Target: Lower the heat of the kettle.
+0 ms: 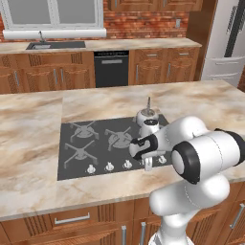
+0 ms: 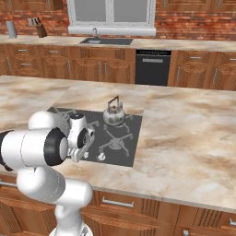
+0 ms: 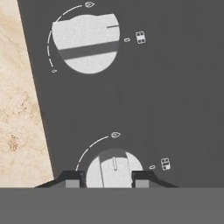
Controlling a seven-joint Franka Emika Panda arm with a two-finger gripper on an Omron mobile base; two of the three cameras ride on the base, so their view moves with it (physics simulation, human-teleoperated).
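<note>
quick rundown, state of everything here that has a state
kettle: upright on the far right burner of the cooktop, nothing touching it
gripper: down at the front knob row, fingers shut on a knob
gripped knob: between the fingers, pointer line toward the top of the hand view
next knob: free, pointer line aimed sideways
dishwasher: door closed
base cabinets: doors closed

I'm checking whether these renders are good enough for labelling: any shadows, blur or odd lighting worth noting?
Hand view: sharp and flat-lit; a dark band of shadow crosses the upper knob, and shadow falls on the lower knob between the fingertips. Left base view: soft, the knob row small and blurry. Right base view: the kettle shows highlights; even light, no glare.
</note>
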